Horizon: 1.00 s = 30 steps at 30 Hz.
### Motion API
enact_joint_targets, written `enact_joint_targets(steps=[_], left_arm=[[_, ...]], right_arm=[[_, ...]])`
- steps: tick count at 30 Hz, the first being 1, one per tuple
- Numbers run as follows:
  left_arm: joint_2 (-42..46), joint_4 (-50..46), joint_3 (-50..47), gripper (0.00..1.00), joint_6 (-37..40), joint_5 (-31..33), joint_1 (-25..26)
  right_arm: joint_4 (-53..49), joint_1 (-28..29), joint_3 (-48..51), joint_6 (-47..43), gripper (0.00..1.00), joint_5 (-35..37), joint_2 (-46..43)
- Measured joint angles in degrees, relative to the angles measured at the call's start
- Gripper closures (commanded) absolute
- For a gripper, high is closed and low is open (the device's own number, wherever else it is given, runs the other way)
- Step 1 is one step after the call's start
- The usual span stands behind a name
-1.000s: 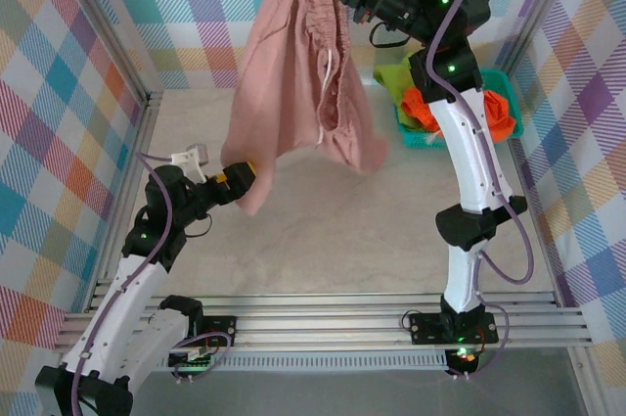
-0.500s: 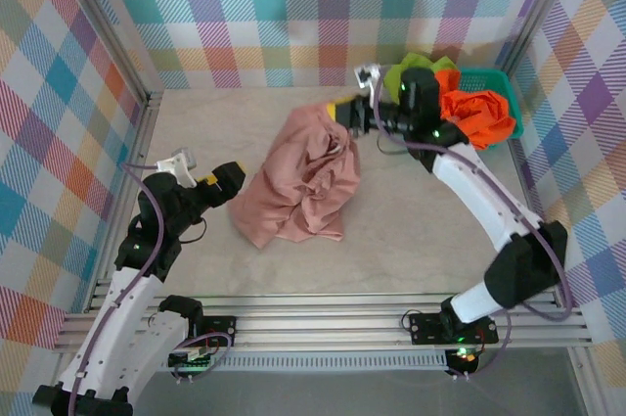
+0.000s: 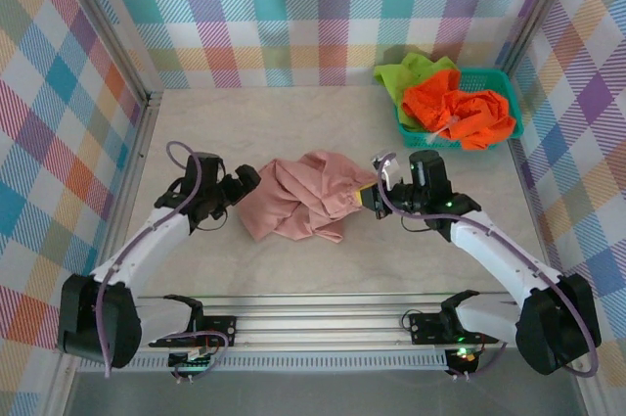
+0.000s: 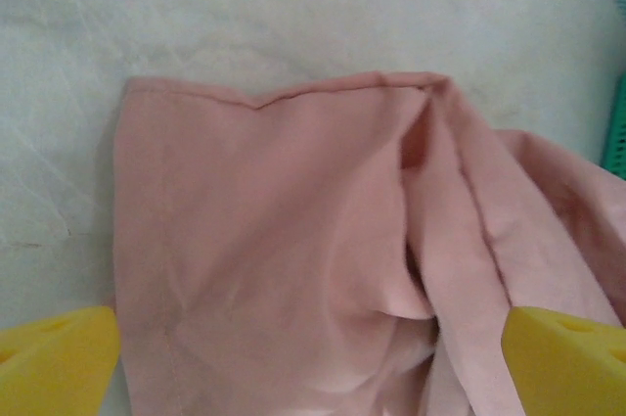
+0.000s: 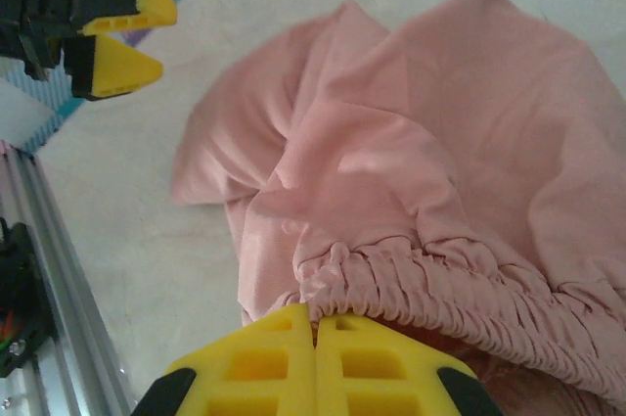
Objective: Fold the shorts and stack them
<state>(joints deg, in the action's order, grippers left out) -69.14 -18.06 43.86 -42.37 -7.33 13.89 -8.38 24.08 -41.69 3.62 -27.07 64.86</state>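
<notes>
A pale, faintly marbled worktop [image 3: 323, 132] spreads under the right fingers [image 3: 365, 199]. Beyond them and to both sides rise plaid walls [image 3: 293, 15] (pink, teal, yellow, orange), edged by aluminium posts [image 3: 110, 32]. Ribbed rails [image 3: 323, 323] run along the near edge.

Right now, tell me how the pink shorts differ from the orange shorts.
The pink shorts lie on the table; the orange shorts sit heaped in the teal basket. The right gripper is shut on the pink shorts' waistband, while no gripper touches the orange shorts. Both are crumpled and not yet folded.
</notes>
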Motion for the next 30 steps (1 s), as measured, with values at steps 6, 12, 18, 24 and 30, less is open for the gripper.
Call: enact_joint_targets(steps=[6, 12, 18, 24, 30], left_arm=[[-6.4, -0.7, 1.5, 0.01, -0.7, 4.5, 0.1], [-12.3, 2.1, 2.1, 0.06, -0.4, 4.7, -1.8], [-17.8, 6.4, 2.2, 0.16, -0.2, 2.9, -3.0], [-22.2, 10.9, 3.1, 0.35, -1.0, 1.1, -3.2], [-23.3, 11.8, 5.4, 0.58, -0.7, 1.1, -3.2]], right_arm=[[0.1, 0.0, 0.9, 0.4, 1.0, 2.1, -0.1], [0.2, 0.0, 1.2, 0.4, 1.0, 2.9, -0.1], [0.5, 0.0, 1.9, 1.1, 1.0, 3.3, -0.1], [0.7, 0.0, 2.6, 1.9, 1.0, 3.3, -0.2], [0.8, 0.0, 2.6, 1.9, 1.0, 3.7, -0.6]])
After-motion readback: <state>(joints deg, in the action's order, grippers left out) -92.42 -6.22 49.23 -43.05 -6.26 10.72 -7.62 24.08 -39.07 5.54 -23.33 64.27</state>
